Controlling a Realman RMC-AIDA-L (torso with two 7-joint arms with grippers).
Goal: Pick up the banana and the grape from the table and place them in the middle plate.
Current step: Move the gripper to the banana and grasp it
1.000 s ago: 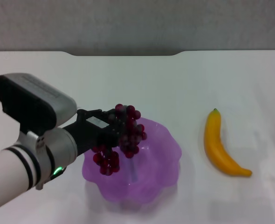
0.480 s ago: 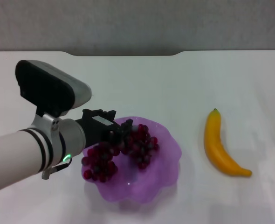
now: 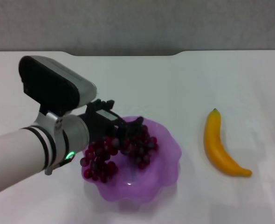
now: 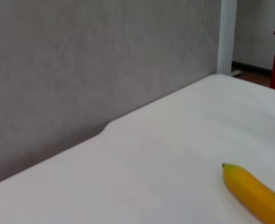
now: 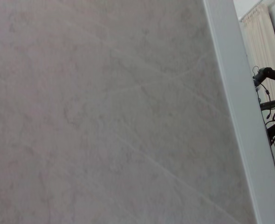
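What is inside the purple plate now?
The grape bunch lies in the middle plate, its left end over the rim. The left gripper is above it, hiding part of the bunch. The banana is on the table.

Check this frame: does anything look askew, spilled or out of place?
Slightly. The grape bunch lies in the middle plate but drapes over its left rim beneath the left gripper. The banana lies untouched on the table.

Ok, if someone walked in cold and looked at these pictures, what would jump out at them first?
Probably the left gripper reaching in from the robot's left over the middle plate, with the grape bunch draped in the purple plate and partly over its left rim. Next, the banana lying alone on the white table to the plate's right. The right arm is out of view.
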